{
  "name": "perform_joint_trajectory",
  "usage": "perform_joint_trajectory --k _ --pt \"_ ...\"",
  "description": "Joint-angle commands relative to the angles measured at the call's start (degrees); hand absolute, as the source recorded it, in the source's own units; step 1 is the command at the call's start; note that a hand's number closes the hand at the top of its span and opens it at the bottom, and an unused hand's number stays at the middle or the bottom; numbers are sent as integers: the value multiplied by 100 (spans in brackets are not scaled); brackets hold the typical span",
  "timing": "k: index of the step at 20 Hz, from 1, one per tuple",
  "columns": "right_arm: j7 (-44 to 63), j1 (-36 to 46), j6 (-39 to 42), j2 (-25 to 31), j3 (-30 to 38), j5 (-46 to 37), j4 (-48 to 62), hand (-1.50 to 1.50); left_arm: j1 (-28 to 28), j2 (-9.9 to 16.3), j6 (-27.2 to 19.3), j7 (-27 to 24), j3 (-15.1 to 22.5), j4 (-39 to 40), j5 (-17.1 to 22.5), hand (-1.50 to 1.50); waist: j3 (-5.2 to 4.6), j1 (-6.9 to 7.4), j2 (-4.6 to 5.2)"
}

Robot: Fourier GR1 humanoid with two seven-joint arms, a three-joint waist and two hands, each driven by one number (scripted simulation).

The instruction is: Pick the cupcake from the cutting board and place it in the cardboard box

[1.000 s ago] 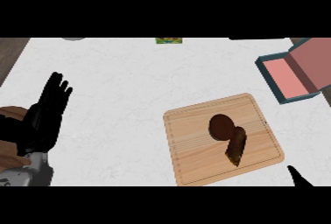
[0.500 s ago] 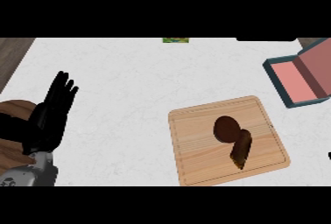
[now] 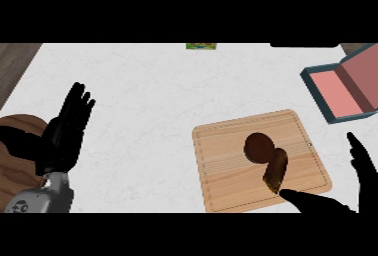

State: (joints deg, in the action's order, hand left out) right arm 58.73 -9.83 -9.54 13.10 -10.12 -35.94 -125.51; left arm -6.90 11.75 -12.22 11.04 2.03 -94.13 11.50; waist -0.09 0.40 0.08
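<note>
The right hand (image 3: 347,200) is now seen entering beside the dark brown cupcake (image 3: 267,157) on the wooden cutting board (image 3: 221,150), fingers apart; grasping is judged imminent. The left hand (image 3: 66,130) rests open.

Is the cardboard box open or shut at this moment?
Open: the cardboard box shows its pink inside, with its lid raised; nothing visible in it.
</note>
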Motion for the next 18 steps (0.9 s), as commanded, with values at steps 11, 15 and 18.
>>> perform_joint_trajectory --k 11,15,18 --pt "559 768 114 -1062 -328 -862 1050 -150 -18 -342 -14 32 11 48 -288 0 8 -43 -8" --pt "401 704 62 -1170 -63 -861 1251 -150 456 -115 421 -98 -301 -292 -6 0 8 -26 -13" --pt "622 719 -171 -1299 -490 -1343 1212 -150 124 -133 346 157 -248 -246 -197 0 8 -40 -14"
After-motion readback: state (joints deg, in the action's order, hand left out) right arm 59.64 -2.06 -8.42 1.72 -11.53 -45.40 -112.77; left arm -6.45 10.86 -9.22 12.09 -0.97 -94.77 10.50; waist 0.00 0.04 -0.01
